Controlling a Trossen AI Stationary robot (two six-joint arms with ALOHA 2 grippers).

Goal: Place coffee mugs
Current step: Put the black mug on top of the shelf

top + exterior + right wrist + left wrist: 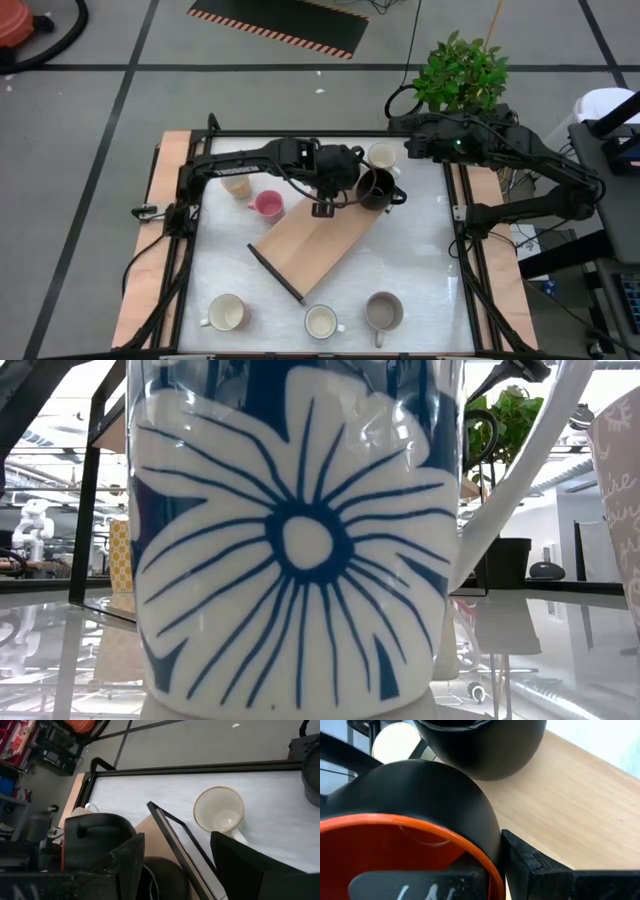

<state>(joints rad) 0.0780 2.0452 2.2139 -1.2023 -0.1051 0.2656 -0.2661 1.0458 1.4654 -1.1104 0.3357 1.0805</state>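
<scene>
My left gripper (335,175) reaches over the far end of the wooden board (310,245), shut on the red-and-dark mug (420,790). The mug is black outside and orange-red inside. Just beyond it a black mug (375,188) stands on the board's far right corner. My right gripper (412,148) hangs open at the far right, above a cream mug (219,810). A cream mug (237,185) and a pink mug (267,205) stand left of the board. Two cream mugs (227,312) (321,322) and a grey one (384,310) stand along the near edge. My left gripper (475,865) holds the red-and-dark mug by its wall at the rim (487,852). One finger (420,887) is inside the mug and the other finger (535,870) is outside. The mug is tipped on its side with its mouth facing sideways. Its base is hidden, so I cannot tell whether it rests on the board.
A blue-and-white flowered mug (295,540) fills the low view, with a grey lettered mug (622,510) at its right. A potted green plant (462,68) stands beyond the table's far right corner. A black frame (300,137) borders the white table top.
</scene>
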